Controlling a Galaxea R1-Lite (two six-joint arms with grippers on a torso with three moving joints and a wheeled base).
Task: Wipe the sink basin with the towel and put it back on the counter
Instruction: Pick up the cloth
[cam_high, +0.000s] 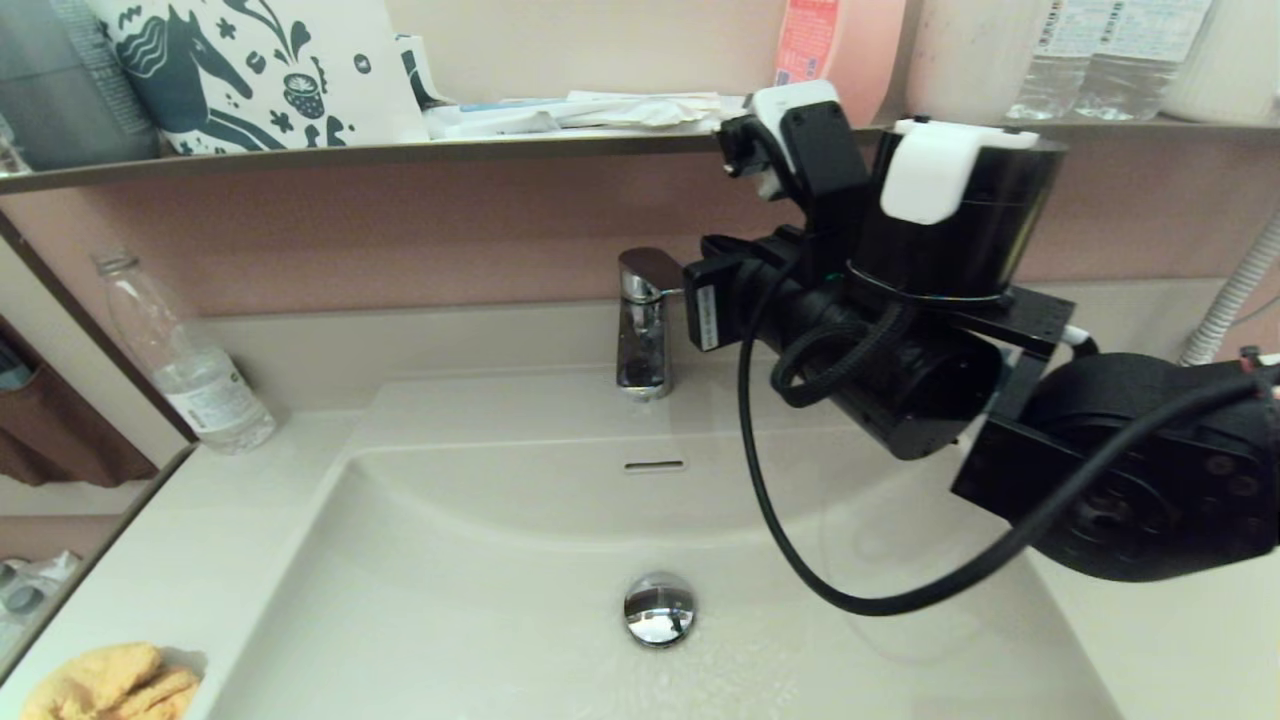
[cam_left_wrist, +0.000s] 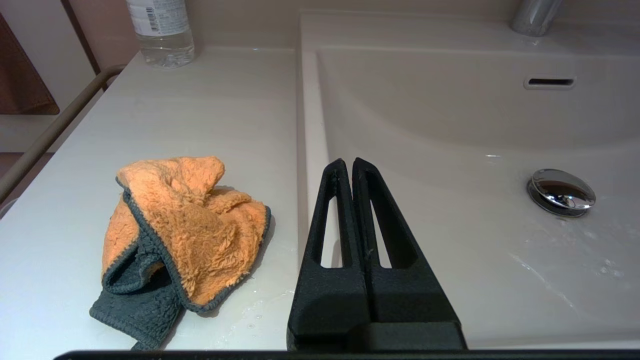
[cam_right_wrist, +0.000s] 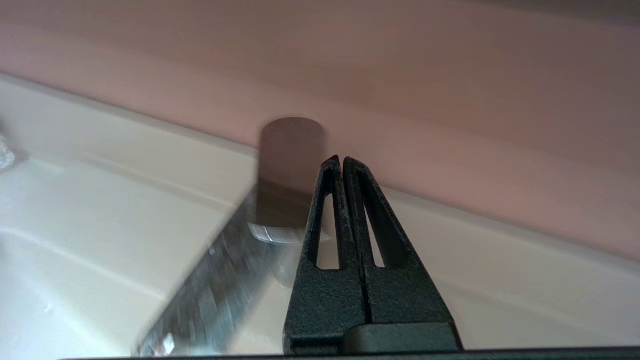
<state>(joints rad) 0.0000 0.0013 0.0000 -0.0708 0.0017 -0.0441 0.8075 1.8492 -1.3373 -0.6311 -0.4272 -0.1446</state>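
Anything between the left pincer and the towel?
Nothing visible. In the left wrist view the left pincer, shut and empty, hangs over the basin's edge, and the towel lies crumpled on the counter beside it, with only bare counter between. The right pincer is up by the faucet, out of the path.

Crumpled orange towel (cam_left_wrist: 185, 232) on counter (cam_left_wrist: 200, 110) beside seemingly wet sink basin (cam_left_wrist: 450, 150)

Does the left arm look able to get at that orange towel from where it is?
Probably yes. The towel lies in the open on the counter, just beside the shut left pincer, and nothing stands between them. The pincer would need to open first.
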